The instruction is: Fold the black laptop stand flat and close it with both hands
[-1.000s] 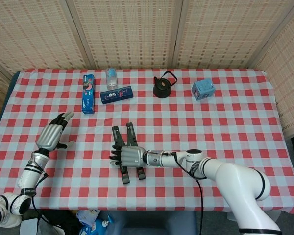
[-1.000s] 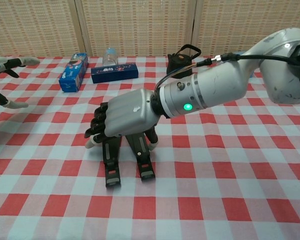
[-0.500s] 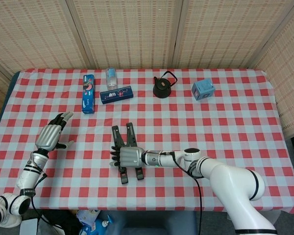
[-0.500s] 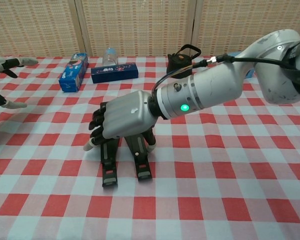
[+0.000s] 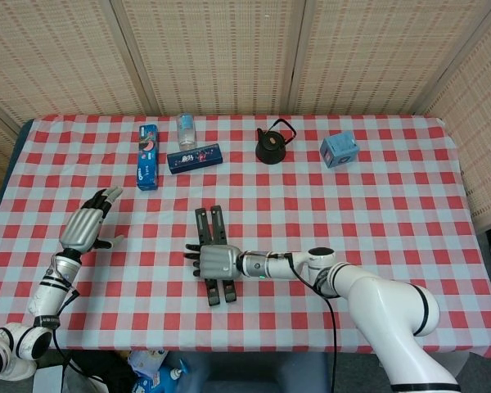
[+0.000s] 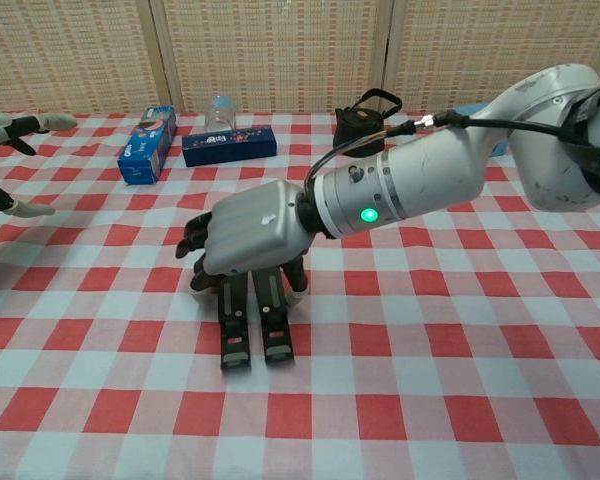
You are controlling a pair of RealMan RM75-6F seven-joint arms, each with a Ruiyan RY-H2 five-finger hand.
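Lying flat with its two bars nearly together, the black laptop stand (image 5: 213, 252) seems almost closed, the right robot hand (image 5: 217, 261) grasping it while the left robot hand (image 5: 85, 227) hovers released, well apart.

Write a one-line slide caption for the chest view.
Right hand grips the black laptop stand, its two bars nearly together on the checkered tablecloth; left hand open at the left edge.

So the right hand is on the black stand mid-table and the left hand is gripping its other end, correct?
Not quite. The right hand does rest on the black laptop stand mid-table, but the left hand is off it: the head view shows it open above the cloth near the table's left edge, holding nothing.
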